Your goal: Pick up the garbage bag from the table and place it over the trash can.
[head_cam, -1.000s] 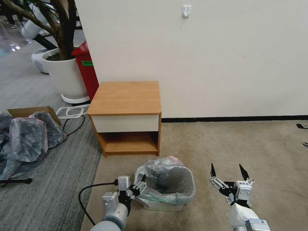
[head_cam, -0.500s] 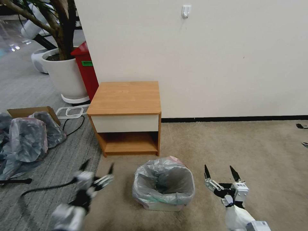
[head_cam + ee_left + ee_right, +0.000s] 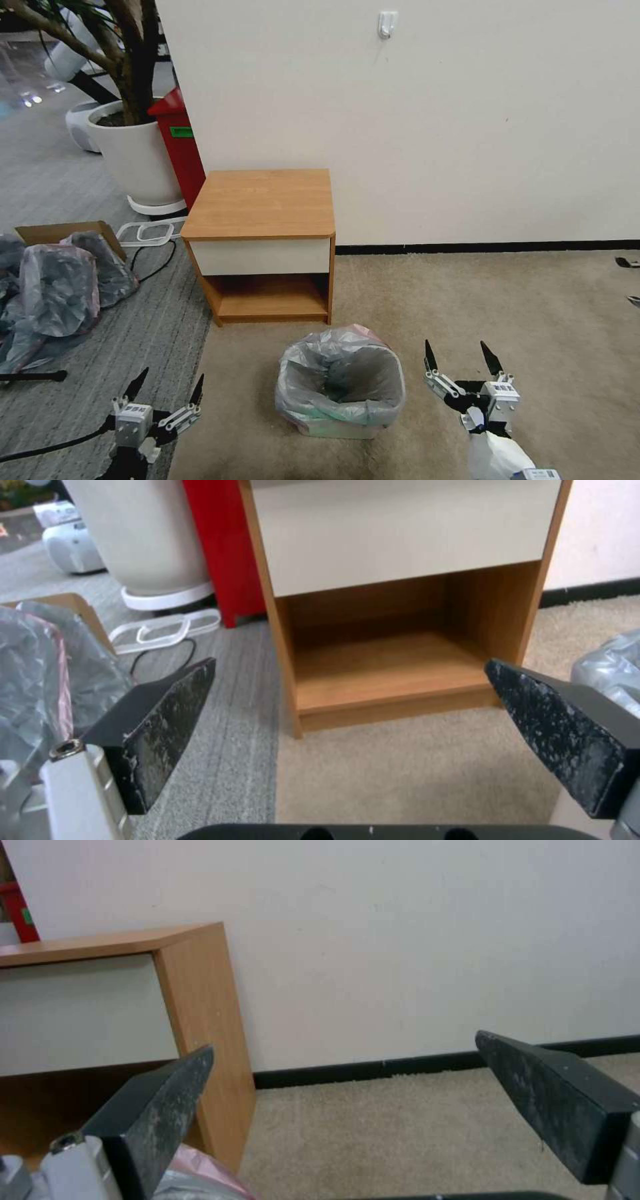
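The garbage bag (image 3: 340,380) lines the trash can (image 3: 337,427), between the spread, empty left gripper (image 3: 168,388) and right gripper (image 3: 460,357).

No readable text, labels or numbers anywhere

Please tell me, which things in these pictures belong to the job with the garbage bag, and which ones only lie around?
Part of the job:
- garbage bag, already lining the trash can
- table, its top bare
- left gripper and right gripper, jaws open, either side of the can

Just lying about:
- heap of grey bags
- cardboard box
- red bin
- plant pot
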`<state>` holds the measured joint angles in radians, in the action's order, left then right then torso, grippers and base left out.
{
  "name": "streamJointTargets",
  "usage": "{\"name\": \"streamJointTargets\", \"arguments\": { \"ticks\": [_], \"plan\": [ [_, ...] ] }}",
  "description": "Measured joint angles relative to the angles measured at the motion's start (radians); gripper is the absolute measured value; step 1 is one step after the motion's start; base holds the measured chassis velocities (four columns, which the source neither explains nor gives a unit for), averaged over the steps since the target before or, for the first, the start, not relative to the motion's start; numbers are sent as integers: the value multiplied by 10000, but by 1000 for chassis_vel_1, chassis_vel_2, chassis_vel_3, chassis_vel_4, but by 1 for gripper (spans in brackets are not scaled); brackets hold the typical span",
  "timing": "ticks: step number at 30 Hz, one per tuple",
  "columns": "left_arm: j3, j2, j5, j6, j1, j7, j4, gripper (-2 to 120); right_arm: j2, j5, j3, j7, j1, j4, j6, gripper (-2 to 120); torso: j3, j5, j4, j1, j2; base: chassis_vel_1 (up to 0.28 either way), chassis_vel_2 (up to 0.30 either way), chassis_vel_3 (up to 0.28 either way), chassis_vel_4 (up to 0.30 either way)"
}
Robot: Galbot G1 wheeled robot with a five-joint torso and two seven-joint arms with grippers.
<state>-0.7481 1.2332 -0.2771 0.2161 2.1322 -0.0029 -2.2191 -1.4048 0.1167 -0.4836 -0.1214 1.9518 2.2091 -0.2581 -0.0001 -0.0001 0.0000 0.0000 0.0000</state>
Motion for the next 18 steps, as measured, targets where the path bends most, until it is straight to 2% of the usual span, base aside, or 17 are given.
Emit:
{"name": "streamJointTargets", "arguments": {
  "ticks": [18],
  "plan": [
    [55, -10, -22, -55, -48, -52, 0, 100, 4, 0, 4, -14, 0, -7, 16, 100, 0, 0, 0, 0, 0, 0, 0, 0, 0]
  ]
}}
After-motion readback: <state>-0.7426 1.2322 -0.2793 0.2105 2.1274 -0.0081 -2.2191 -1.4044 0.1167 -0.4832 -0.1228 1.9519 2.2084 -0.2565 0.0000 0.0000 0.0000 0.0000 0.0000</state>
